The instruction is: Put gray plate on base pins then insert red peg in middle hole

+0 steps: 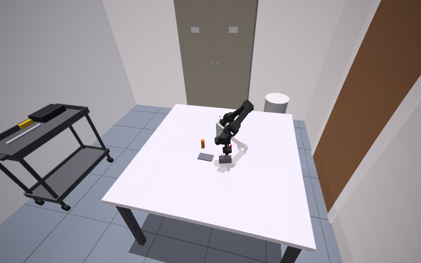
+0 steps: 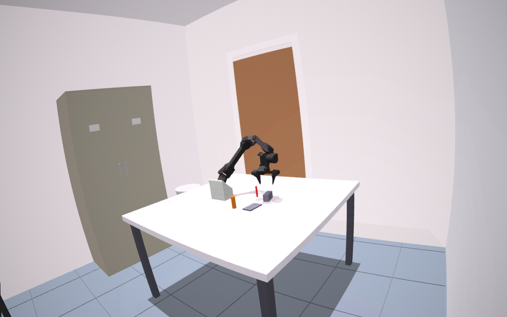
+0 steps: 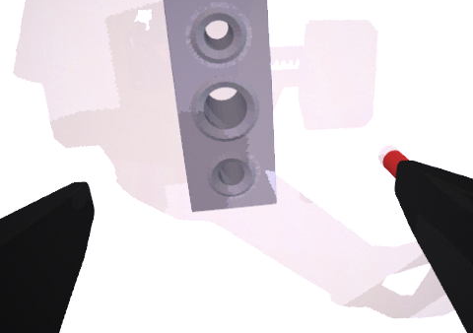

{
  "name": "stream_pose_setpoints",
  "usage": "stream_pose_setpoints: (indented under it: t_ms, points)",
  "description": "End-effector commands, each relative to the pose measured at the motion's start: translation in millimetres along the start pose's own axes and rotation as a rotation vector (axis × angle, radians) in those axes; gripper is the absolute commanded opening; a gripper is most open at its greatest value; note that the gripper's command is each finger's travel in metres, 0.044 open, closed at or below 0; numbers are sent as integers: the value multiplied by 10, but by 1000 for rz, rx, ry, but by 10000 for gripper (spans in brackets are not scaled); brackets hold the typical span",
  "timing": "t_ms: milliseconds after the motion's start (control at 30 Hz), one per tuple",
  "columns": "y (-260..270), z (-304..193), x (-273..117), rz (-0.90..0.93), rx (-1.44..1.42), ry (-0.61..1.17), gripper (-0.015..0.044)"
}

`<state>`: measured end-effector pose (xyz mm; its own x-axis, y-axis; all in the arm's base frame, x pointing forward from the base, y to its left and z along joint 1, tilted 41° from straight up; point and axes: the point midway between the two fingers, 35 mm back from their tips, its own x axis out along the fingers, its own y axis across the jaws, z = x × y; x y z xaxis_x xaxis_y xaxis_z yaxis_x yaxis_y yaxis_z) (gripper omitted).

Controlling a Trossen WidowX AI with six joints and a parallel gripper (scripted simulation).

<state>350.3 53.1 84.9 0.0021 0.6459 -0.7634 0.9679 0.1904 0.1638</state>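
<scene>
the gripper (image 2: 265, 181) hangs above the white surface (image 1: 185, 196) with its fingers spread wide and nothing between them. in the wrist view the gray plate (image 3: 223, 97) lies straight below, its three holes in a row, the middle one largest; both black fingertips sit nearer the camera than the plate, one on each side. the plate rests on the surface, not on the base (image 1: 205, 156), which lies just beside it with its two pins showing. the red peg (image 2: 256, 191) stands upright near the plate, and its top peeks out beside the right fingertip in the wrist view. an orange cylinder (image 1: 202, 143) stands apart, beyond the base.
</scene>
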Motion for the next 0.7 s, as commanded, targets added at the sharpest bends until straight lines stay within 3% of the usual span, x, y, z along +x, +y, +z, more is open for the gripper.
stream_pose_setpoints:
  t_ms: [0, 667]
  points:
    - [39, 95, -16, 11, -26, 15, 440]
    - [35, 75, 457, 11, -26, 16, 440]
